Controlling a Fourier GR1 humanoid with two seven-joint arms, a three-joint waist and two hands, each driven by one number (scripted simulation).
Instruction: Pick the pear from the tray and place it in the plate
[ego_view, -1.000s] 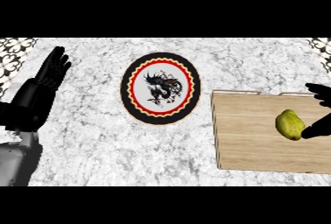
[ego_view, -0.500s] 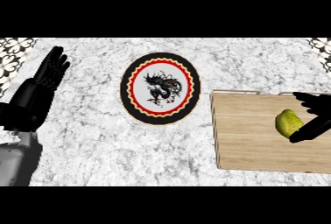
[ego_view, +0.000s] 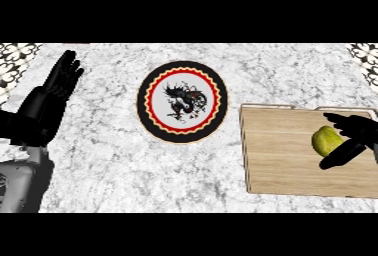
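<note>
Item: one yellow-green pear (ego_view: 325, 140), lying on its side near the middle of the light wooden rectangular tray (ego_view: 279, 150), well clear of the tray's right edge. Handling, as judged: light, stiff and smooth-skinned, rounded enough to roll or slip out of a pinch, and liable to bruise. You would do best to take it across its broad middle, with the thumb on one side and the fingers opposite, rather than by the narrow end. Right hand (ego_view: 360, 131): comes in from the right edge, spread open around the pear, with one dark finger past its far side and another at its near right. It brackets the fruit but has not closed on it, and whether it touches the skin cannot be told. Destination: round plate (ego_view: 179, 102) with black rim, red scalloped ring and a dark dragon figure on white, lying to the left of the tray and a little farther away, apart from it and with nothing on it. Between them is only a strip of white-grey marbled counter (ego_view: 111, 160), and you have the tray's low raised edge to lift over. Left hand (ego_view: 55, 85): open, fingers up, resting at the far left, well apart from the route.
</note>
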